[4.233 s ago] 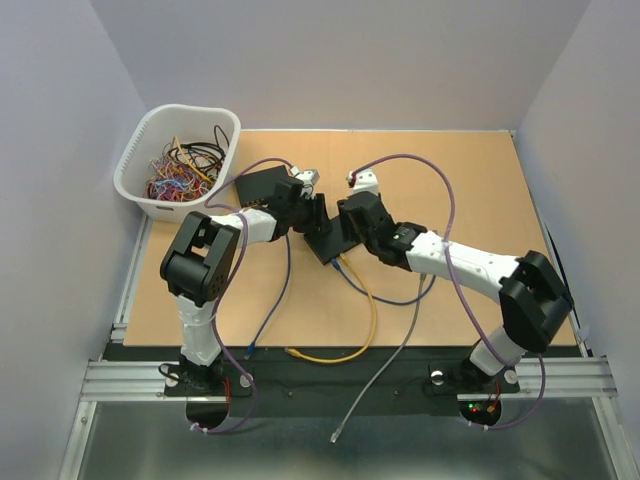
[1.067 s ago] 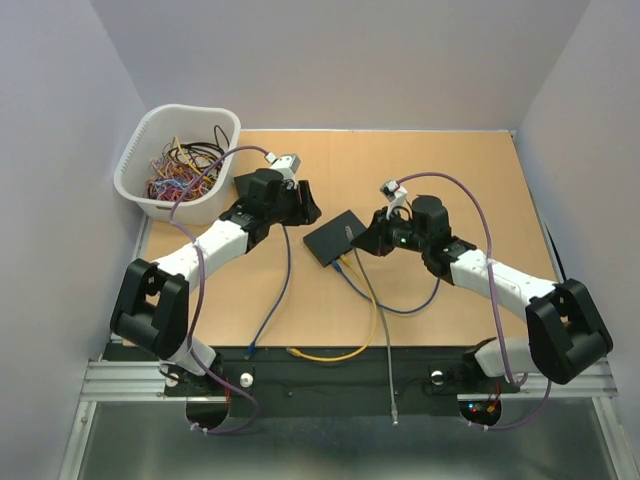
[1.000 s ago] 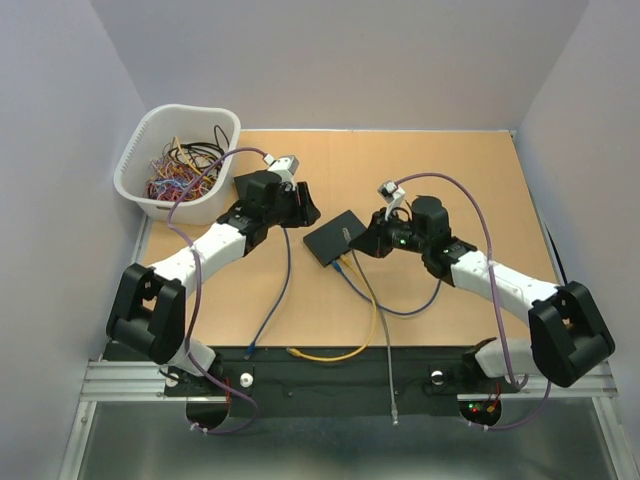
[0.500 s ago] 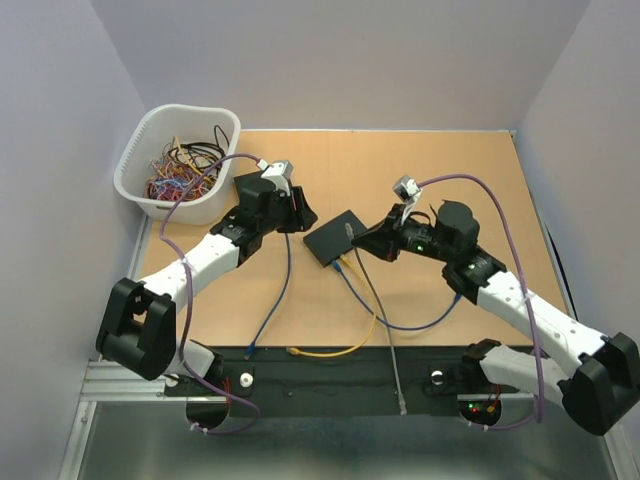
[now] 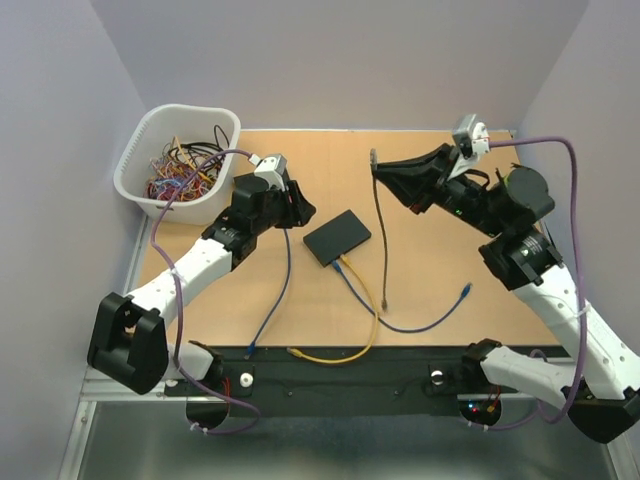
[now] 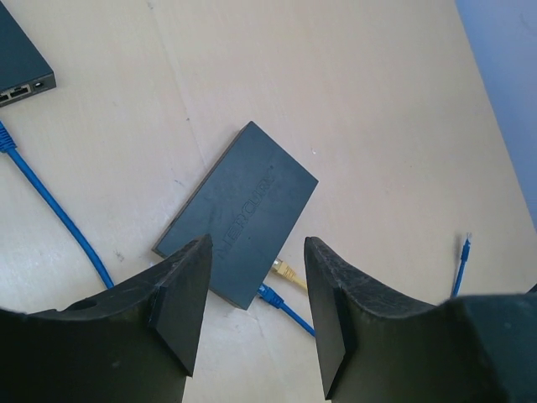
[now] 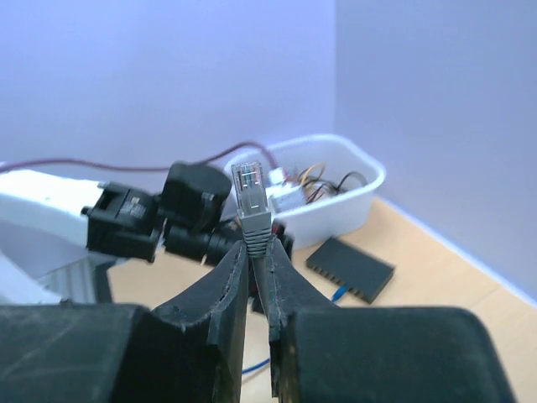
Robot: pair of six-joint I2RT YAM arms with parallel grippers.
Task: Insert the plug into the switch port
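Pinching the grey cable [image 5: 381, 240] just under the plug [image 7: 250, 195] with the right gripper [image 7: 256, 252], jaws pressed nearly together. Plug upright above the fingertips, in the centre of the right wrist view and at upper middle of the top view. Lifted high there, well apart from the switch [image 5: 337, 237] in the centre of that frame. Left gripper [image 6: 252, 281] spread, holding nothing, hanging beside the switch without touching.

Possible troubles from here, as a judgement only:
- Held by the cable and not by the plug body, so probably easy to tilt or turn in the pinch at first contact with the port. Then jamming at the edge instead of entering.
- Long free tail hanging down to the table, right of centre in the top view. Likely to drag or catch on the yellow cable [image 5: 374, 318] and the blue cable [image 5: 430, 318] at lower centre during the descent.
- Switch not pinned by anything and probably light, so may slide away under a push.
- Two ports on the lower right edge already taken, so some risk of hitting a neighbour plug.
- Cannot tell from here which port is free, nor whether the latch side matches.
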